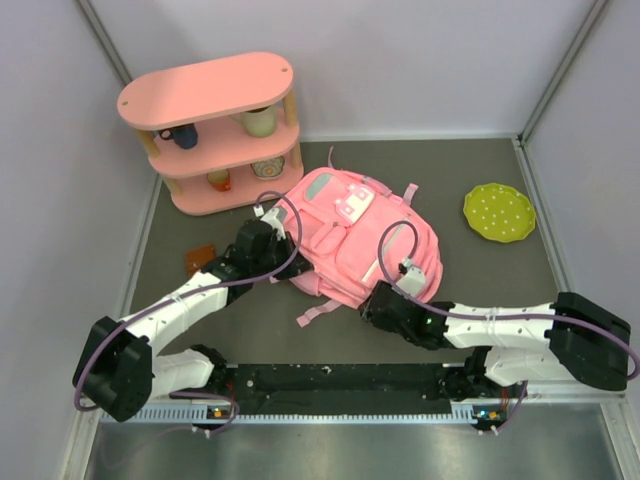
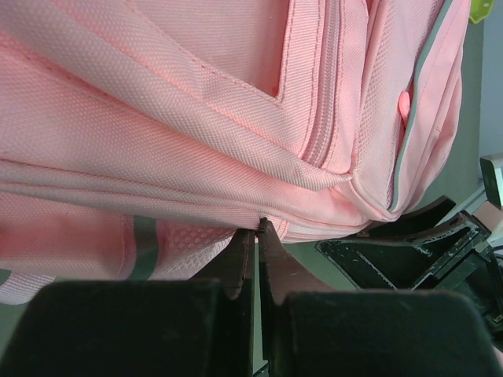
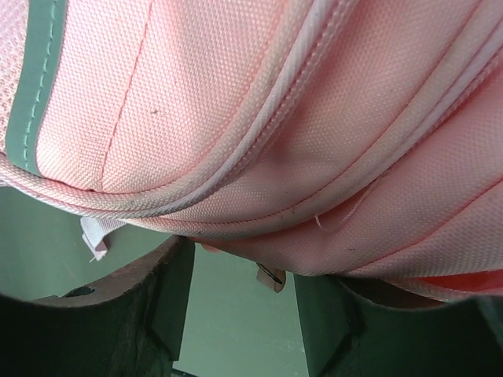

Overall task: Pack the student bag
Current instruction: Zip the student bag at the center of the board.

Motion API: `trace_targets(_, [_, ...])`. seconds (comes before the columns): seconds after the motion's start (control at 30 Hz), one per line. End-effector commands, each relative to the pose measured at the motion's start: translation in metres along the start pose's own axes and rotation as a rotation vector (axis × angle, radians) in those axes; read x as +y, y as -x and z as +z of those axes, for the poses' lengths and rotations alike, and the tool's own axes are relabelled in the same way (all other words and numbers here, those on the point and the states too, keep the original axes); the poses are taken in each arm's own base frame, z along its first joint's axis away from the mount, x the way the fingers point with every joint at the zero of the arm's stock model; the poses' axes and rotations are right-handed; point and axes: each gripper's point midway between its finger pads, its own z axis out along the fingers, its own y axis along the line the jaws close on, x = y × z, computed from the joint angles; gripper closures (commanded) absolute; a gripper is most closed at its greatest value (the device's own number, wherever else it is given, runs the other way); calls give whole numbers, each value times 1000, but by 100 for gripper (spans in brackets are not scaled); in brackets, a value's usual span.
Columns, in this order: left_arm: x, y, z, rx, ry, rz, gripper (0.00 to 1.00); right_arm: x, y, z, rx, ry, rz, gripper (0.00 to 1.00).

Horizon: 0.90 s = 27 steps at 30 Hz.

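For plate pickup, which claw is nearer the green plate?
Right. The right claw is at the student bag's near edge, toward the green plate; the left claw is across the bag, farther away.

Left arm [image 1: 185, 300] and right arm [image 1: 500, 325] had white links and black joint housings. Purple cables [image 1: 381, 252] looped off both wrists. Right gripper [image 3: 236, 290] fingers [image 3: 118, 314] were dark, wedge-shaped. Black base rail [image 1: 340, 378] at 6 o'clock.
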Motion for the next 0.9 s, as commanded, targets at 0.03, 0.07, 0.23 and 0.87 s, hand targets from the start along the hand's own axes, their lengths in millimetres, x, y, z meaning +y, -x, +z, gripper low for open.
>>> trace_targets(0.03, [-20, 22, -7, -87, -78, 41, 100, 40, 8, -7, -12, 115, 79, 49])
trace_targets(0.07, [-20, 22, -7, -88, -77, 41, 100, 38, 8, -8, -8, 113, 87, 49])
trace_targets(0.23, [-22, 21, -7, -86, -89, 36, 100, 33, 20, -9, -76, 132, 170, 54])
trace_targets(0.87, [-33, 19, -13, -71, -140, 28, 100, 50, 55, -14, -255, 143, 281, 90])
